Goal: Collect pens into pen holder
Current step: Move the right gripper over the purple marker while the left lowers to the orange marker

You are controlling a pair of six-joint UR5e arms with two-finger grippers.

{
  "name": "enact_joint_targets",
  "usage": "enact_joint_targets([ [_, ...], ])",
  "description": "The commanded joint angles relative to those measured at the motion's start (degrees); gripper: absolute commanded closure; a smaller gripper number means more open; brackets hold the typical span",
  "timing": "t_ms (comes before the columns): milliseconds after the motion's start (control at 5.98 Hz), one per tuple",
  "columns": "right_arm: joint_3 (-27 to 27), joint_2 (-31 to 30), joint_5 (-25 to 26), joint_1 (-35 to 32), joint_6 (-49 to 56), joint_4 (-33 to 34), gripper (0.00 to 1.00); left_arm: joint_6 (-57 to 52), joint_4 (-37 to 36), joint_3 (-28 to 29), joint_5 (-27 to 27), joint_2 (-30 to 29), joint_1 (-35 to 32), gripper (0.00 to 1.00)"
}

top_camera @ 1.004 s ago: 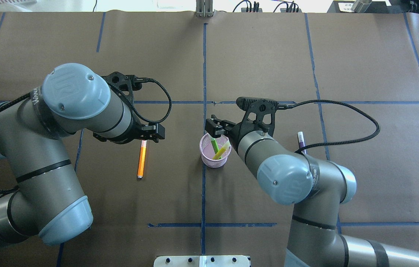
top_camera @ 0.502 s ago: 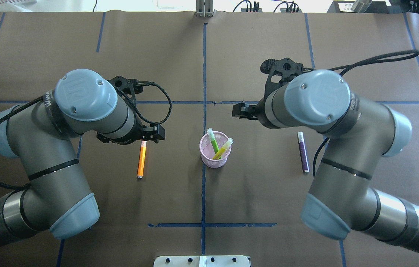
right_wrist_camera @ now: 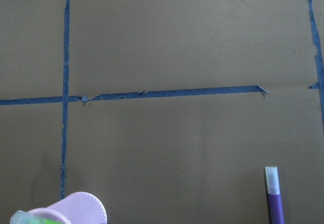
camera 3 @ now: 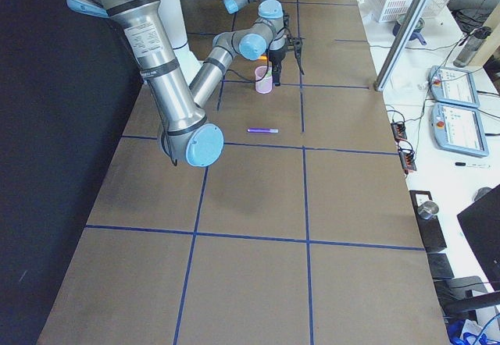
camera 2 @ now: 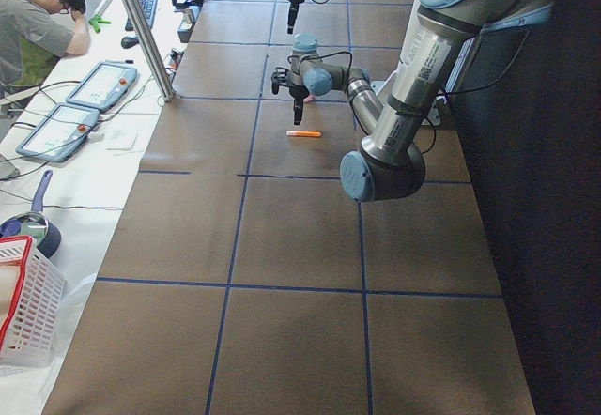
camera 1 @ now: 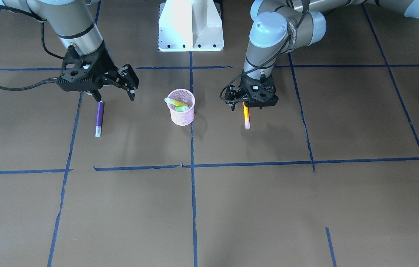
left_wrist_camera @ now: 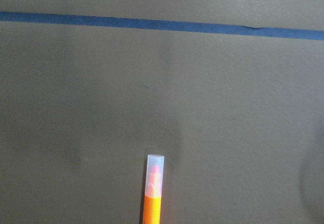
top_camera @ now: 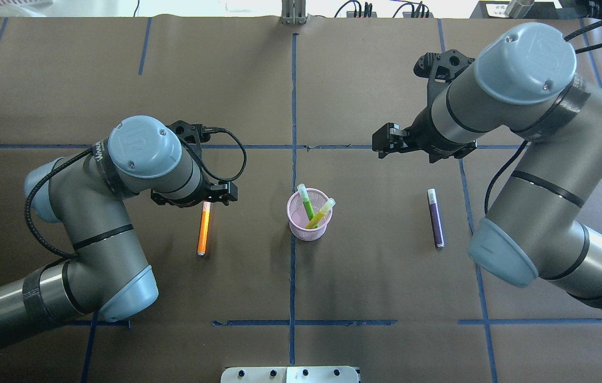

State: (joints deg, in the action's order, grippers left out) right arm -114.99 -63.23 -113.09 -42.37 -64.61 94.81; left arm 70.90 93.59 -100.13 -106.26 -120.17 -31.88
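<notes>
Right fingers not near purple pen

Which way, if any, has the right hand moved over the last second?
Yes. Overhead, the right hand was over the small pink wire-mesh pen holder; it is now up and right of it, at the horizontal blue tape line.
</notes>
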Motion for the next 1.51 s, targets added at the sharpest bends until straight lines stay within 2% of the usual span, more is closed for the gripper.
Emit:
enact_joint_targets([
  [0,-0.06,-0.49,-0.47,-0.52,1.07,0.02,0.00,-0.41,3.15,3.87,-0.08,0.02,0.32,0.00],
  [335,-0.06,-0.58,-0.47,-0.61,0.72,0.02,0.00,-0.50,6.42,6.35,-0.09,0.02,0.50,0.03],
  [502,-0.06,-0.67,-0.47,-0.61,0.72,0.02,0.00,-0.50,6.43,6.35,-0.09,0.02,0.50,0.08],
  [1338,-0.06,-0.85,-0.56,-0.61,0.54,0.02,0.00,-0.41,6.25,6.44,-0.44,0.19,0.77,0.14],
])
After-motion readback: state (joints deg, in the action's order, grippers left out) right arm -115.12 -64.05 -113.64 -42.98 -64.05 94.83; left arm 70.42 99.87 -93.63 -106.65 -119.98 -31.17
